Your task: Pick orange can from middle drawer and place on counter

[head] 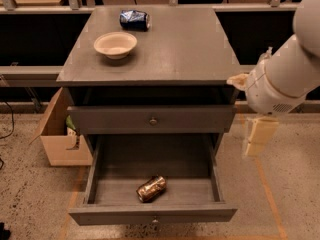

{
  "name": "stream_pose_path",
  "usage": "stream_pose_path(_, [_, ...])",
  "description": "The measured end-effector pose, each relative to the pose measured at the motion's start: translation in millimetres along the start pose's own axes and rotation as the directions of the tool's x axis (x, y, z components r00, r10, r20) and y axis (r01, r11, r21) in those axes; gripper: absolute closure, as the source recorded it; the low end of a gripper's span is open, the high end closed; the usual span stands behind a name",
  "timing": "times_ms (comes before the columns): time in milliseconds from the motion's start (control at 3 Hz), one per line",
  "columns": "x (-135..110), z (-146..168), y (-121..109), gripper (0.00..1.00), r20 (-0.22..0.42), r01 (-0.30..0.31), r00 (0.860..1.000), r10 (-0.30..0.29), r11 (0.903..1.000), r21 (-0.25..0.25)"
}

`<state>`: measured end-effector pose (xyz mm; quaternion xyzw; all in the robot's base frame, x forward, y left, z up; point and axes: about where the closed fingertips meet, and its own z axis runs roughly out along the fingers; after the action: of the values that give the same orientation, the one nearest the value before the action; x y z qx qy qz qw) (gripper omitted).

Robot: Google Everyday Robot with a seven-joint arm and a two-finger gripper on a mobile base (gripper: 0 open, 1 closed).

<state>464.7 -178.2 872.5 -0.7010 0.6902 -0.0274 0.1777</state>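
The orange can [151, 188] lies on its side inside the open middle drawer [152, 214], near the drawer's front and a little left of centre. The drawer is pulled out, with its small knob at the bottom edge of the view. The counter [175, 49] is the grey top of the cabinet above. My gripper [259, 136] hangs from the white arm [285, 69] to the right of the cabinet, outside the drawer, level with the closed drawer front and well above and to the right of the can. It holds nothing.
A cream bowl [115, 44] and a crushed blue can [134, 19] sit on the counter's left and back. The closed grey drawer front [152, 120] lies above the open drawer. A cardboard box [60, 134] stands on the floor to the left. A railing runs behind.
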Motion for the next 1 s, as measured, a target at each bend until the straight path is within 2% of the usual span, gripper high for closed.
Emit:
stream_pose_path(333, [-9.3,52.5,6.6,0.00,0.014,0.199,0.980,-0.200,0.9797,0.022])
stream_pose_path(667, [-18.9,97.0,18.0,0.00,0.011,0.390,0.921,-0.390,0.9205,0.031])
stream_pose_path(1000, [-27.0,143.6,32.9,0.00,-0.013,0.520,0.853,-0.521,0.8533,-0.036])
